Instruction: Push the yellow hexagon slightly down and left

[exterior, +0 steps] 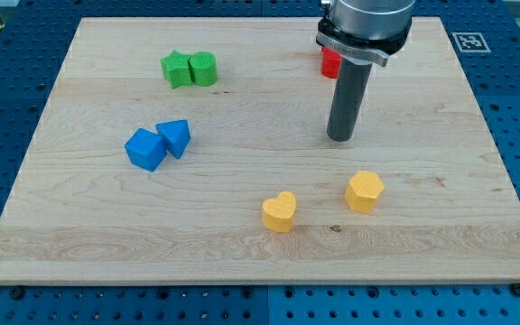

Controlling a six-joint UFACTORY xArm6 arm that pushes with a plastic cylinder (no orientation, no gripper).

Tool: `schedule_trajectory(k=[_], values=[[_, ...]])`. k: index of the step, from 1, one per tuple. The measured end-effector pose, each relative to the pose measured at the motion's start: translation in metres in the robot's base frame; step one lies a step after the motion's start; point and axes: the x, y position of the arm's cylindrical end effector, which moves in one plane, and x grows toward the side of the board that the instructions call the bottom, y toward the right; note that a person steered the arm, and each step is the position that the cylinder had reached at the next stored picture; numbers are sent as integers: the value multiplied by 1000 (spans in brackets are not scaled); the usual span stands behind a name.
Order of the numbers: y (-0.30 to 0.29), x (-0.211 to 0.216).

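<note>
while upright, my tip (pixel 340 138) above yellow hexagon (pixel 365 191)

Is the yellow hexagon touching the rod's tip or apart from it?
Apart: bare wood shows between my tip and the yellow hexagon, which lies below and slightly right.

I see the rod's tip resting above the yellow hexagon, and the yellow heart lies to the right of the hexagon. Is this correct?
One detail is wrong. In the camera view the yellow heart lies to the left of the yellow hexagon, slightly lower. My tip does rest above the hexagon, apart from it.
</note>
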Motion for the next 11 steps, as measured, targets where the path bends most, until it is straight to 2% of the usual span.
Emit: schedule_trajectory(k=[2, 3, 4, 6, 8, 9, 10, 11], values=[[4, 9], [25, 17], [25, 41], [40, 58], [41, 61], [41, 79], [35, 81], [69, 88]])
